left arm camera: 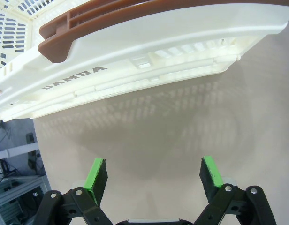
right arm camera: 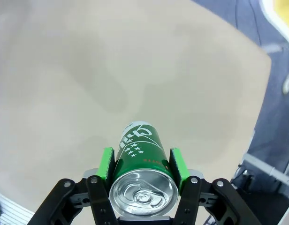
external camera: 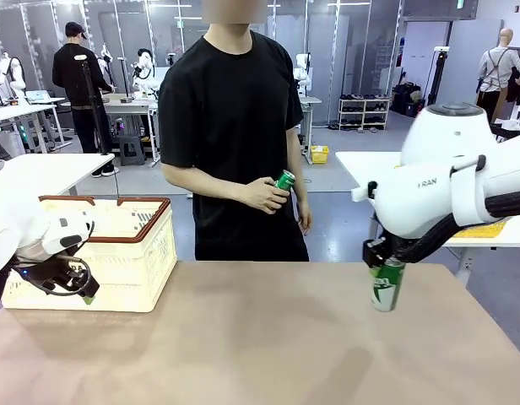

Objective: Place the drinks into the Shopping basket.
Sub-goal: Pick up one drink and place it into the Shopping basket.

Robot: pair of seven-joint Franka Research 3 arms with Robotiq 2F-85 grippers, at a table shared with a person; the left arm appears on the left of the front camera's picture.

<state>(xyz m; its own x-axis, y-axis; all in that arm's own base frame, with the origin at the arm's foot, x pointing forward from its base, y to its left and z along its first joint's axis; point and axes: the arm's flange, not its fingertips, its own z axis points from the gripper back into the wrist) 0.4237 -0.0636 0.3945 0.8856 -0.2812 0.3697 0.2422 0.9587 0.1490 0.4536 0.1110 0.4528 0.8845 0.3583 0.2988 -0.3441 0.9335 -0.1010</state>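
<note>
Empty, left gripper (left arm camera: 153,161) gapes over tan table (external camera: 243,337); right gripper (right arm camera: 141,152) clamps green can (right arm camera: 137,143) at three o'clock; seemingly lab behind.

A beige worktop (external camera: 260,346) fronts a brightly lit lab hall with a grey-blue floor (external camera: 340,224). White tables (external camera: 40,173) stand to left and right, and a low shelf rack (external camera: 364,112) sits against the far glass-panelled wall (external camera: 361,51).
</note>
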